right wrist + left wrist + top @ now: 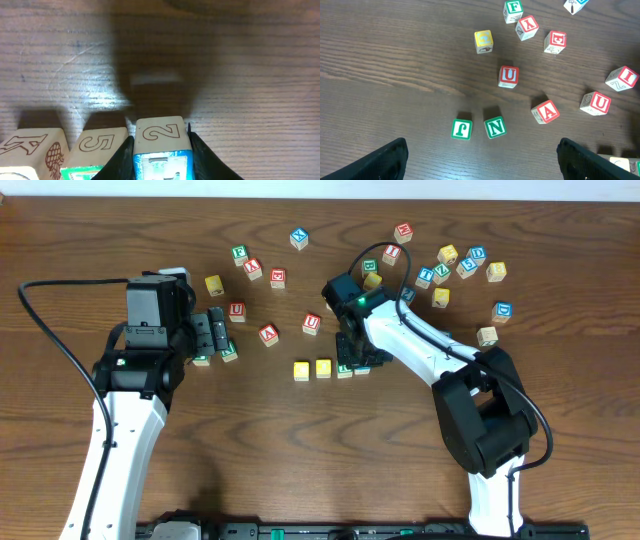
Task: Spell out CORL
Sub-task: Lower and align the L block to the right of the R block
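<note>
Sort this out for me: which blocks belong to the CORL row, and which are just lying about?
Job in hand:
- end yellow cube
- second yellow cube
- green-trimmed cube
- blue-faced cube, in the right claw

Lying about:
- red U
- red A
- green J
- green N
- lone yellow cube
- far-right cluster

right pincer (161, 140) | flanks blue-topped cube (161, 132), side 2 | alongside: 5 cube (97, 145), K cube (32, 147)

A row of cubes (323, 367) stands on the table (570, 440), its rightmost cube (160, 134) between the right fingers (202, 157).
</note>
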Controlling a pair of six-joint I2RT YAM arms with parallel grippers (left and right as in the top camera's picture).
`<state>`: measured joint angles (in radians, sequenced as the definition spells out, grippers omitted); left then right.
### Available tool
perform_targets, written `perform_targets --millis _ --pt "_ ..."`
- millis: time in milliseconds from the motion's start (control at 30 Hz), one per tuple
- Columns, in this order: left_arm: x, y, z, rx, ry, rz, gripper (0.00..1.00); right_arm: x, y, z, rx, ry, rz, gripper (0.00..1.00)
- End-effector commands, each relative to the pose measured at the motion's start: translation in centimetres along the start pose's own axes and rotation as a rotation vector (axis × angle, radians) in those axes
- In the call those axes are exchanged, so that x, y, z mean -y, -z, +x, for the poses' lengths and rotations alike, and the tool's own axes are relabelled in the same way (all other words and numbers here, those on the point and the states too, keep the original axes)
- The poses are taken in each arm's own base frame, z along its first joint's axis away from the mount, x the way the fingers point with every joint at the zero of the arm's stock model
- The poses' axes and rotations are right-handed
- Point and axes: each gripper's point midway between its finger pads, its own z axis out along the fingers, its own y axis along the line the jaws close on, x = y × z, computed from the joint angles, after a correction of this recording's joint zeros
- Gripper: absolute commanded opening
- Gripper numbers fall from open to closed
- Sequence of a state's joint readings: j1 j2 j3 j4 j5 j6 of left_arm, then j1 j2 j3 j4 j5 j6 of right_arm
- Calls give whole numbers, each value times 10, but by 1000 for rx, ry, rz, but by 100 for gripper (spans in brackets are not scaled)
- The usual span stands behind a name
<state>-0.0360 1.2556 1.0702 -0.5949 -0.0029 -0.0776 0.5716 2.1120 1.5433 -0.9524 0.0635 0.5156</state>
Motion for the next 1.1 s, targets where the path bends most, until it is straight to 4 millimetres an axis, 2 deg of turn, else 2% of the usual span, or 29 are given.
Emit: perform_targets --millis 0,33,133,233,600,667,1067 --pt "-2 -2 0 -4 -1 -11 93 0 -7 8 -30 -6 1 31" --pt "-2 -2 0 -4 -1 -11 94 0 -7 8 -29 -6 1 35" --pt "-2 -2 0 -4 -1 -11 93 1 -7 8 -30 -8 2 40" --pt "-2 -2 0 -4 -1 -11 93 2 -7 7 -30 -12 2 43" --pt "-2 -2 0 -4 -1 -11 93 5 -7 4 -24 -20 3 41" --pt "-2 -2 0 -4 -1 -11 94 5 -7 2 -17 -24 -1 38" --pt "-2 -2 0 -4 -1 -11 93 12 -5 -16 22 -56 -21 39"
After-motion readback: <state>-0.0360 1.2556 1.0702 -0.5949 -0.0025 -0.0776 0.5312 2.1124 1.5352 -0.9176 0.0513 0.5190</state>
